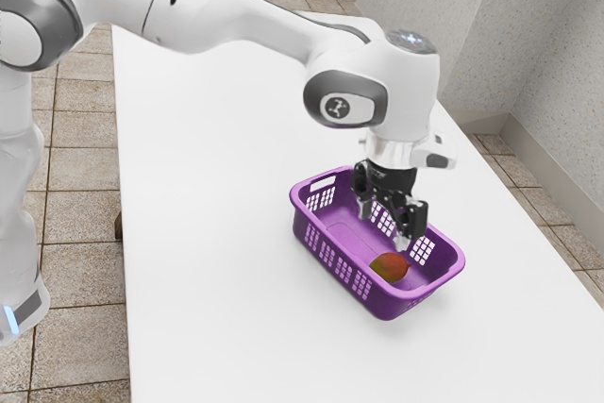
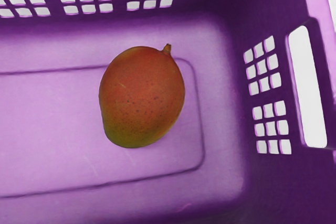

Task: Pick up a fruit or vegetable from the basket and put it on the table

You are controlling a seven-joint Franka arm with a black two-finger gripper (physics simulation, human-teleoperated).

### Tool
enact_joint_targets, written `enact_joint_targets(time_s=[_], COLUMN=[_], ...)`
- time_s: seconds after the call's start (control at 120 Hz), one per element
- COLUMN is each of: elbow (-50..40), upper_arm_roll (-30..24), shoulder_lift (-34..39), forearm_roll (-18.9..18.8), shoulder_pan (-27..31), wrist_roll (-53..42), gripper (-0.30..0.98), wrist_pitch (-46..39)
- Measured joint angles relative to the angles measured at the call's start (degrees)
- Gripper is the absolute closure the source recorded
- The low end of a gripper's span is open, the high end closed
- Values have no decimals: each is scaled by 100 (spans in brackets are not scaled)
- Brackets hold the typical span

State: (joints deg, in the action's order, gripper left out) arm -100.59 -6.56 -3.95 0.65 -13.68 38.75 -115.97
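While gripper (image 1: 384, 227) gapes wide over basket (image 1: 385, 305), wrist view reveals stem (image 2: 167, 49) on mango (image 2: 142, 98).

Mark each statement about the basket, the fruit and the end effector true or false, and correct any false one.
1. The purple basket stands on the white table. True.
2. The open end effector is above the basket's floor. True.
3. The mango has a short stem. True.
4. The mango has already been laid on the table. False: it lies inside the basket.
5. The basket's walls are solid all round. False: they have grids of small openings.
6. The mango is green all over. False: it is mostly reddish orange, turning yellow-green toward one end.
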Motion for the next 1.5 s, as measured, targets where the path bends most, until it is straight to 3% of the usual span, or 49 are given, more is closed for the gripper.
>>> enact_joint_targets(time_s=[0.542, 1.5], elbow=[-106, 367], upper_arm_roll=[33, -12], shoulder_lift=[-565, -1454], forearm_roll=[313, 309], shoulder_pan=[491, 462], wrist_roll=[-573, -612], gripper=[0, 0], wrist_pitch=[-512, -985])
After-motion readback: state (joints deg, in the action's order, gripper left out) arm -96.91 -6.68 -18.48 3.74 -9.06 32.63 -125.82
